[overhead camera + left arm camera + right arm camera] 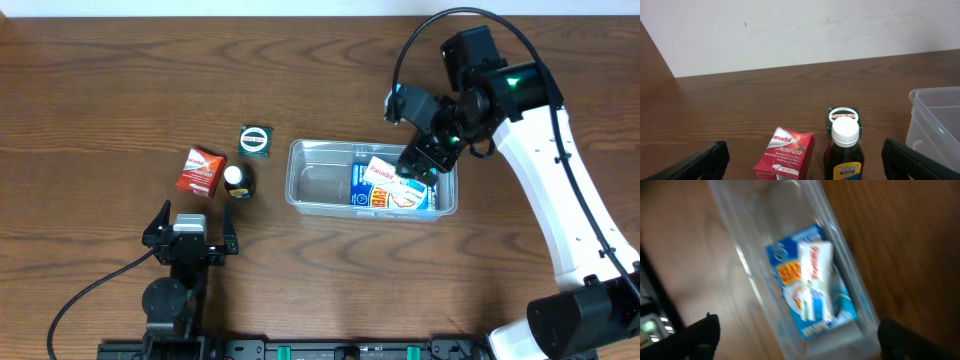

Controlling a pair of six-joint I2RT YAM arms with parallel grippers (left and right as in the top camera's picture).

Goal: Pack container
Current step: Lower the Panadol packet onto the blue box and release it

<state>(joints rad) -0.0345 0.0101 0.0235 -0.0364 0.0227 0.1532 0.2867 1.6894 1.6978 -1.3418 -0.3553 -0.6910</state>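
I am holding my right gripper (420,165) over the right end of the clear transparent plastic rectangular container (320,185). Its two black fingers (700,335) are standing wide apart and are gripping nothing. The container is sitting on the brown wooden table (100,80), right of centre, with its long side running left to right.

Inside its right half, a flat blue printed carton (365,188) is lying on the floor. A white rectangular carton with red lettering (385,172) is resting on top of it. The right wrist view is showing the container (740,210), the blue carton (790,265) and the white carton (815,280) blurred.

I am keeping my left gripper (193,228) near the front edge of the table, jaws fully spread and empty. Ahead of it, left of the container (935,120), three items are standing close together:
- a red cardboard carton (785,152);
- a dark bottle with a white cap (844,155);
- a green square carton with a round white label (843,117), behind the bottle.
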